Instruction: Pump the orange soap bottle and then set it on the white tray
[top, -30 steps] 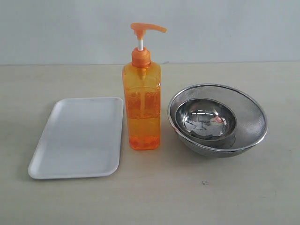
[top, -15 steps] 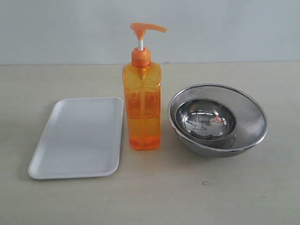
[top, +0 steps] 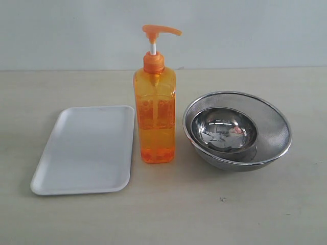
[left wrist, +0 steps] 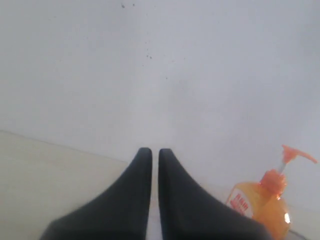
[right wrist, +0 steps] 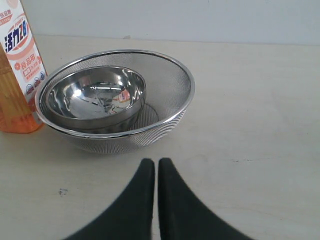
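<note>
So the orange soap bottle [top: 154, 117] is standing upright on the table [top: 204, 214], pretty much dead center in the exterior view. Its pump head is sitting all the way up and the spout is pointing toward the right of that view. It's resting on the bare tabletop, not on the white tray [top: 84, 150]. The tray is lying flat just beside it on the left, with one long edge running right up near the bottle's base, and I honestly can't tell if they're touching. On the bottle's other side a mesh strainer bowl [top: 276, 127] is sitting just beside it. A smaller steel bowl [top: 223, 130] is nesting inside that, off-center toward the bottle side. The left gripper [left wrist: 155, 152] is pointing at the plain wall [left wrist: 150, 60] with its two dark fingers drawn nearly together, leaving just a thin slit, and it's gripping nothing. The bottle is peeking in at the corner of that wrist view, well apart from the fingertips. The right gripper [right wrist: 156, 162] is hovering over bare table near the strainer's rim, fingers fully shut with nothing between them. In that wrist view the bottle's white label with red lettering is showing, right up against the strainer.
</note>
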`<state>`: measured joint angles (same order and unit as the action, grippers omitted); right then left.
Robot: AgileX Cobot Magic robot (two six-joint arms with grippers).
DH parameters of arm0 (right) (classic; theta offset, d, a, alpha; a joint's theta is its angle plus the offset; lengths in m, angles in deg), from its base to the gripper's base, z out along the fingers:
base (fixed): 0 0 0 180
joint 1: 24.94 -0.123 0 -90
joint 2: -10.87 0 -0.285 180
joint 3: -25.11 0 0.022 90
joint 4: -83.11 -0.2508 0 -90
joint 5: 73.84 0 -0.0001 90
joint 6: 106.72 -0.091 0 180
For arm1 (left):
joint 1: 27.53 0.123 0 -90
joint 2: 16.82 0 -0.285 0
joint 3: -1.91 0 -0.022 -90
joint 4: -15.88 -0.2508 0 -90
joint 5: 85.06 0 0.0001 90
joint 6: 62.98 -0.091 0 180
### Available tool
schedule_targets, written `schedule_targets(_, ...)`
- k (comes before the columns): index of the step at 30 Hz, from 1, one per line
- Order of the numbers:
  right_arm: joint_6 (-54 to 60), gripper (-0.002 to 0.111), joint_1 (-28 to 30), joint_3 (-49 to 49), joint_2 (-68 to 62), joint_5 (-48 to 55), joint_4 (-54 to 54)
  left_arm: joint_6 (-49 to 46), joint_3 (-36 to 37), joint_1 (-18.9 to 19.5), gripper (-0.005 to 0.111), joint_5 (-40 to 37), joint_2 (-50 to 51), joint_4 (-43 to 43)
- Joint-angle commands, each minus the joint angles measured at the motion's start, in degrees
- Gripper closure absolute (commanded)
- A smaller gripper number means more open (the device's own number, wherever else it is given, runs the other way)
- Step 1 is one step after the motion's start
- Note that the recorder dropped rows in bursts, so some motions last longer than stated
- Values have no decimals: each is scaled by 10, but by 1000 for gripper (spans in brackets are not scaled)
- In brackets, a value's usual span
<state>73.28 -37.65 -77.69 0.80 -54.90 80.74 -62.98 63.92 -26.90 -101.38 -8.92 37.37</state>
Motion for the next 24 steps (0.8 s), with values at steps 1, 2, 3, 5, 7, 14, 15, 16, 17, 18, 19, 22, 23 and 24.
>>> schedule_targets(1,0,108,2,0,4,-4,0,7,-9,0,102,-14,-1,46)
schedule_targets(2,0,108,2,0,4,-4,0,7,-9,0,102,-17,-1,46)
schedule_targets(3,0,108,2,0,4,-4,0,7,-9,0,102,-21,-1,46)
schedule_targets(5,0,108,2,0,4,-4,0,7,-9,0,102,-21,-1,46)
schedule_targets(7,0,108,2,0,4,-4,0,7,-9,0,102,-21,-1,49)
schedule_targets(14,0,108,2,0,4,-4,0,0,-9,0,102,-38,-1,135)
schedule_targets(15,0,108,2,0,4,-4,0,-23,-9,0,102,-47,-1,159)
schedule_targets(16,0,108,2,0,4,-4,0,-72,-9,0,102,-57,-1,196)
schedule_targets(17,0,108,2,0,4,-5,-3,-141,-9,0,102,-72,-1,247)
schedule_targets(18,0,108,2,0,4,-7,-3,-215,-9,0,102,-85,-1,294)
schedule_targets(19,0,108,2,0,4,-7,-3,-278,-9,0,102,-105,-1,356)
schedule_targets(22,0,108,2,0,4,-6,-3,-390,-9,1,102,-156,21,500)
schedule_targets(23,0,108,2,0,4,-6,-3,-418,-9,2,102,-163,32,522)
schedule_targets(24,0,108,2,0,4,-6,-3,-434,-9,2,102,-163,44,528)
